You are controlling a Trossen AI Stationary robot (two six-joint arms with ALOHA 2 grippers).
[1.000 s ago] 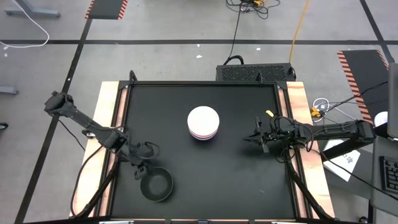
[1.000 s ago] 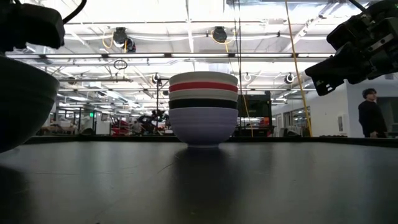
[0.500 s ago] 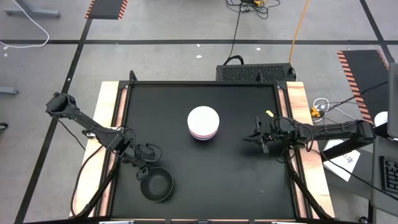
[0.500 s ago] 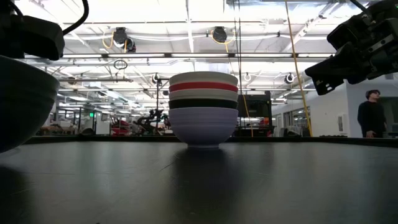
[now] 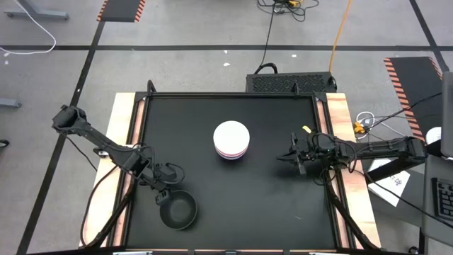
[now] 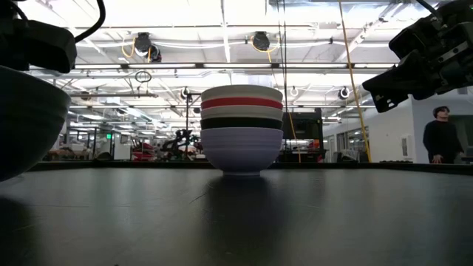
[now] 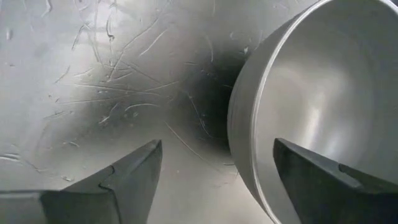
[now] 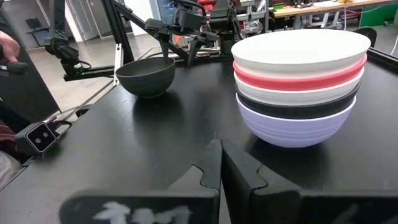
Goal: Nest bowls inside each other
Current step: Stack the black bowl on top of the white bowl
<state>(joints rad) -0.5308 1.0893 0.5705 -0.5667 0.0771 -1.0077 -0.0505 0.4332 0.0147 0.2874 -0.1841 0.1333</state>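
Note:
Several bowls stand nested in one stack [image 5: 231, 139] at mid-table: lavender at the bottom, then black, white, red, and white on top [image 8: 300, 81] [image 6: 242, 129]. One black bowl [image 5: 177, 210] [image 8: 146, 76] [image 6: 22, 118] sits alone on its base near the near-left corner. My left gripper [image 5: 164, 190] [image 7: 217, 144] is open and low over that bowl's far rim [image 7: 249, 112], one finger inside, one outside, with clear gaps. My right gripper [image 5: 284, 157] [image 8: 221, 152] is shut and hovers right of the stack.
The black table mat [image 5: 269, 205] has bare room between the lone bowl and the stack, and near the right arm. Wooden strips edge the table at left and right [image 5: 120, 142]. A person [image 6: 440, 137] stands far off in the room behind.
My left gripper has come down toward the lone black bowl and a little toward the near edge, settling astride its rim. The bowls and my right arm have kept still.

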